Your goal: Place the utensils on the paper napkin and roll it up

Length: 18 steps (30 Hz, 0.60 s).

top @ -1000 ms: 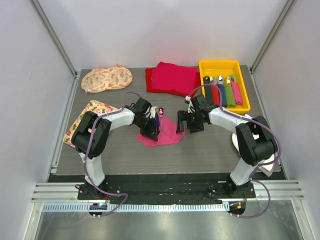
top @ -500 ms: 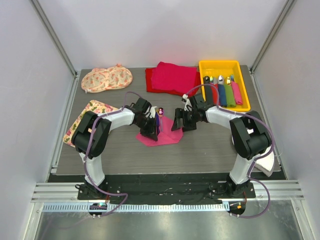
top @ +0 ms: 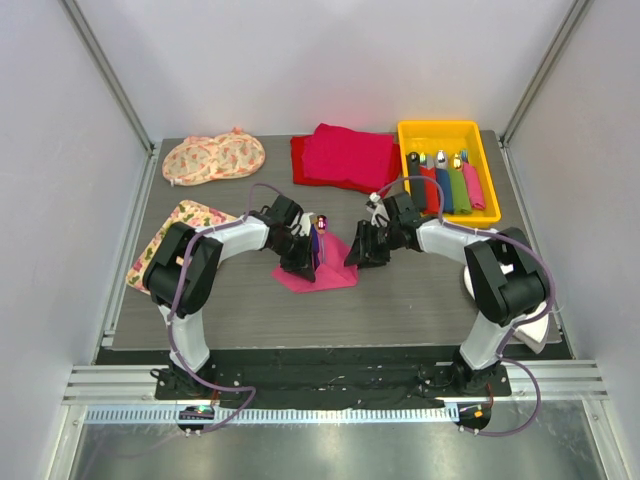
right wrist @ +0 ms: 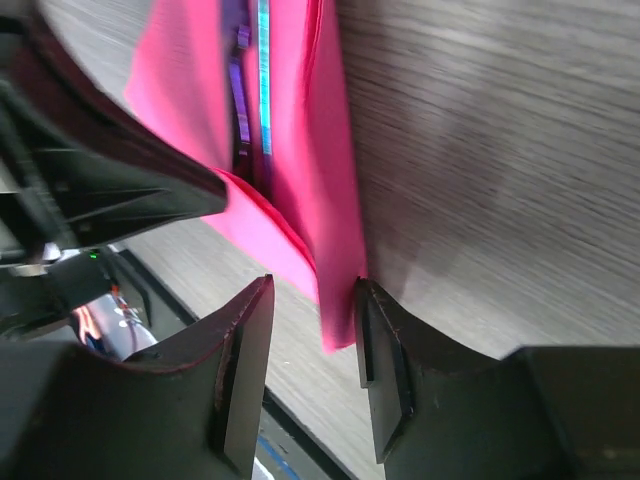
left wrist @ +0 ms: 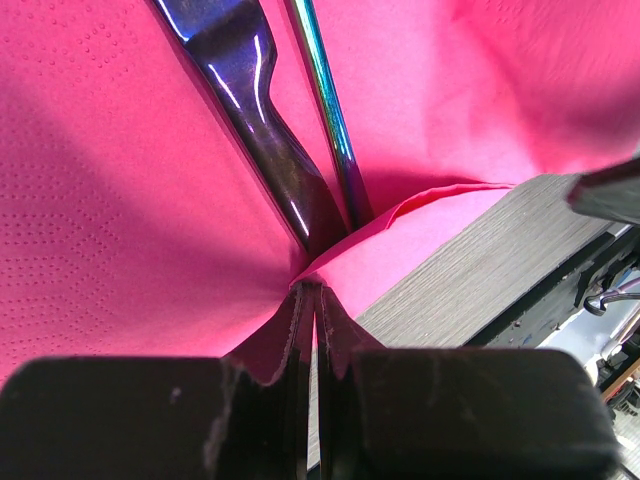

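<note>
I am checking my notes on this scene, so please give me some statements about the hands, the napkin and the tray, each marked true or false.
1. The left hand pinches the paper napkin. True.
2. The utensils lie outside the napkin. False: they lie inside its fold.
3. The right hand has its jaws apart, with the napkin's edge between them. True.
4. The yellow tray is empty. False: it holds cutlery with coloured handles.
</note>
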Available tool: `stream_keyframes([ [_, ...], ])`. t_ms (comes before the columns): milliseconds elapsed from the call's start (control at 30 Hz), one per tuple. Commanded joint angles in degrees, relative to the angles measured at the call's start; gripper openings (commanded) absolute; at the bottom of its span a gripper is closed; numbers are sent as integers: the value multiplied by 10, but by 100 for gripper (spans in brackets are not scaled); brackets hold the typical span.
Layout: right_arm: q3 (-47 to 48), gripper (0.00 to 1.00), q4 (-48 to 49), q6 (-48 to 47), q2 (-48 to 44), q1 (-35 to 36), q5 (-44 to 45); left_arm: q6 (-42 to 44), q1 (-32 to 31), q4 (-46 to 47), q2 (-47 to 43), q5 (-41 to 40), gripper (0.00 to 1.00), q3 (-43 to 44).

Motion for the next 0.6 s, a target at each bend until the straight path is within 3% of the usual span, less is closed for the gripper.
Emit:
stream_keyframes([
  [0, 2, 46, 30, 23, -39, -4, -8, 2, 2, 6, 0, -14, 8, 12],
  [67, 2, 44, 29, 23, -40, -4, 2, 3, 2, 5, 0, -13, 7, 12],
  [100, 1, 34, 30, 23, -39, -3, 6, 2, 2, 4, 0, -13, 8, 13],
  [200, 8, 19, 29, 26, -29, -3, -3, 2, 2, 4, 1, -14, 7, 13],
  [233, 11, 19, 27, 27, -22, -3, -4, 2, 2, 4, 1, -14, 8, 13],
  [433, 24, 40, 1, 6, -14, -3, 41, 2, 2, 2, 0, -16, 7, 13],
  [567, 26, 45, -11, -3, -8, -3, 48, 1, 2, 2, 3, -14, 8, 15],
])
